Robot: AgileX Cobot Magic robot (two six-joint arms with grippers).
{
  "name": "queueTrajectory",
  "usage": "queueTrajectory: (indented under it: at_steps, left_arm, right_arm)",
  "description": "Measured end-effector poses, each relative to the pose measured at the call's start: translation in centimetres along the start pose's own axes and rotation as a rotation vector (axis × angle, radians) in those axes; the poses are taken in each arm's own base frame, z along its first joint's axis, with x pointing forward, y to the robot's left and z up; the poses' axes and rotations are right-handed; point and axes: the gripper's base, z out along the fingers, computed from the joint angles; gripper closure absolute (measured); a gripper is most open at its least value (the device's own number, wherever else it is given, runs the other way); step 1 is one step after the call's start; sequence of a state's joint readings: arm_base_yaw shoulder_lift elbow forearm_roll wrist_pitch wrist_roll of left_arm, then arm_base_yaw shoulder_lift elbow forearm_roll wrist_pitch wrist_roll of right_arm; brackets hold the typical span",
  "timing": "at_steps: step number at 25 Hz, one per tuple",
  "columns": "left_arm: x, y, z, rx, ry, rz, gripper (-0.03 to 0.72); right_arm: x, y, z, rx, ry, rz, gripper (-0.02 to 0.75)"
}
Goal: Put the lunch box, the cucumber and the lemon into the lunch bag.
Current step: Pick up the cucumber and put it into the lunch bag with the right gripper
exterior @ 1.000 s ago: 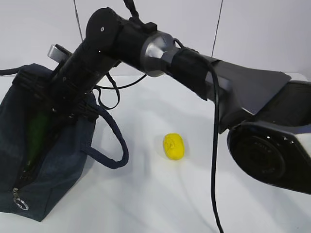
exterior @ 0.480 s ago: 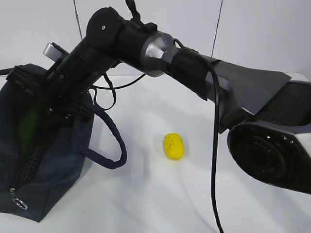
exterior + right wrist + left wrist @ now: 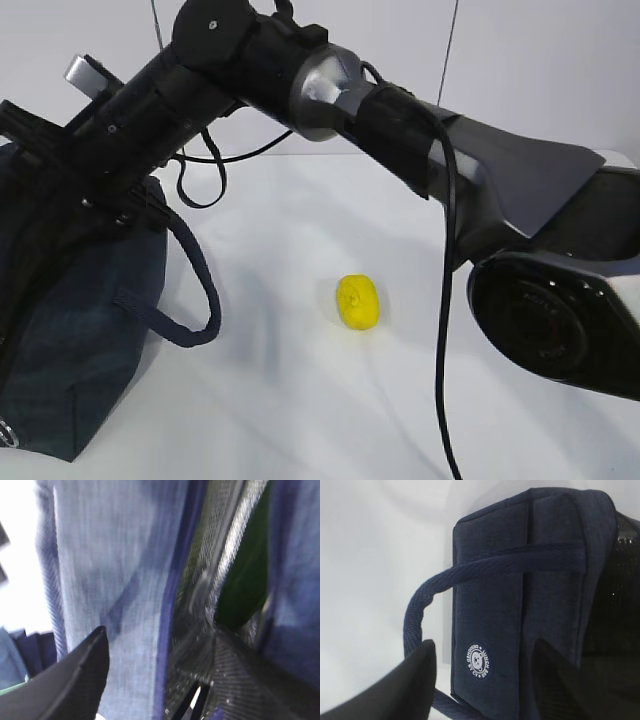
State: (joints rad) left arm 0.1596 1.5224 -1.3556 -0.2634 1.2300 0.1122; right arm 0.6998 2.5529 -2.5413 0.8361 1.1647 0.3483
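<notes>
Navy fabric is shifting in the exterior view: the lunch bag (image 3: pixel 70 340) is sliding toward the table's left edge as the right gripper (image 3: pixel 75 165) rises from its mouth, so the cucumber seems delivered. The lemon (image 3: pixel 357 301) is lying mid-table with open room around it.

Left wrist view: the left gripper (image 3: pixel 482 680) is hanging spread beside the bag's logo side.

Right wrist view: the right gripper's fingers (image 3: pixel 80 675) are standing apart, and the cucumber (image 3: pixel 245 582) is showing green inside the lining. The lunch box is partly in sight at the lower left.
</notes>
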Motion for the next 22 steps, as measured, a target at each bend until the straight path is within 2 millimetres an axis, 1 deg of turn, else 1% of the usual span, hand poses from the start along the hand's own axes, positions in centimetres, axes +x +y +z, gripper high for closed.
queueTrajectory:
  at_steps: [7, 11, 15, 22]
  left_arm:
    - [0.0, 0.0, 0.0, 0.002, 0.000, -0.001, 0.255]
    - [0.0, 0.0, 0.0, 0.002, 0.000, -0.001, 0.255]
    - [0.0, 0.0, 0.0, 0.002, 0.000, -0.001, 0.255]
    - [0.0, -0.1, 0.0, 0.013, -0.002, -0.005, 0.255]
  right_arm:
    - [0.4, 0.3, -0.3, 0.007, 0.037, -0.019, 0.265]
    - [0.7, 0.8, -0.4, -0.043, 0.066, -0.031, 0.265]
    - [0.6, 1.2, -0.7, -0.055, 0.059, -0.066, 0.265]
    - [0.6, 3.6, -2.6, -0.089, 0.003, -0.170, 0.265]
